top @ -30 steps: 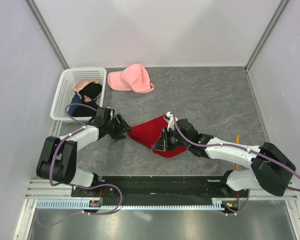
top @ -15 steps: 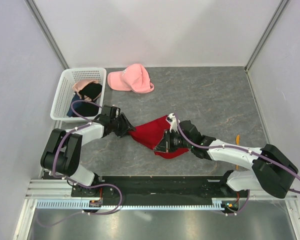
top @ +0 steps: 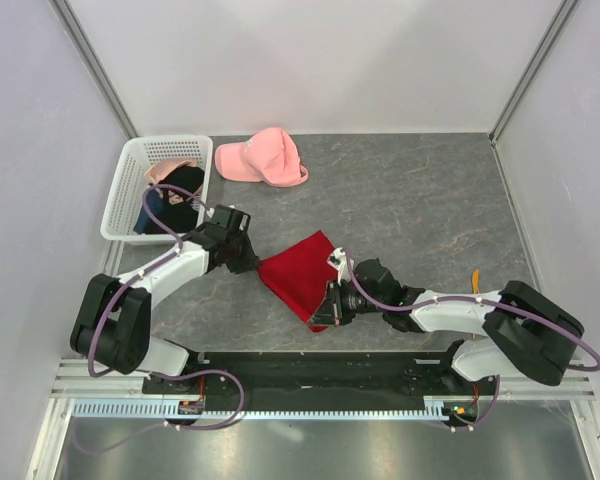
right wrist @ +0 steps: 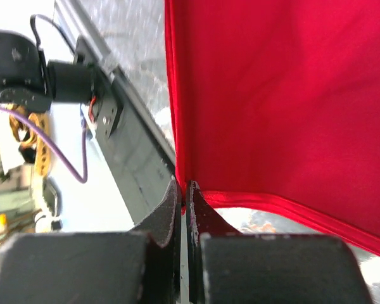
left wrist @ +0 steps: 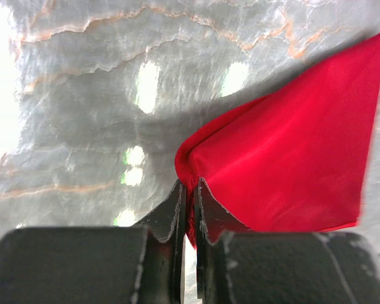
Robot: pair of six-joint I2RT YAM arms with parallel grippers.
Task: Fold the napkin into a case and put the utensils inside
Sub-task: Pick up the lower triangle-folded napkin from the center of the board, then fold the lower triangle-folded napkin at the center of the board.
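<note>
The red napkin (top: 298,277) is held taut between both grippers near the table's front middle, in the top view. My left gripper (top: 253,263) is shut on its left corner; the cloth (left wrist: 285,158) bunches between the fingertips in the left wrist view (left wrist: 189,185). My right gripper (top: 325,312) is shut on the near corner, the hem (right wrist: 266,114) pinched at its tips (right wrist: 183,188). One orange utensil (top: 475,276) lies at the right, partly hidden behind the right arm.
A white basket (top: 123,190) with dark and peach garments stands at the back left. A pink cap (top: 262,158) lies beside it. The arms' base rail (top: 310,365) runs along the near edge, close under the right gripper.
The left gripper stayed at the napkin's left corner and shut on it. The right gripper drew its corner toward the near edge, stretching the cloth flatter.
</note>
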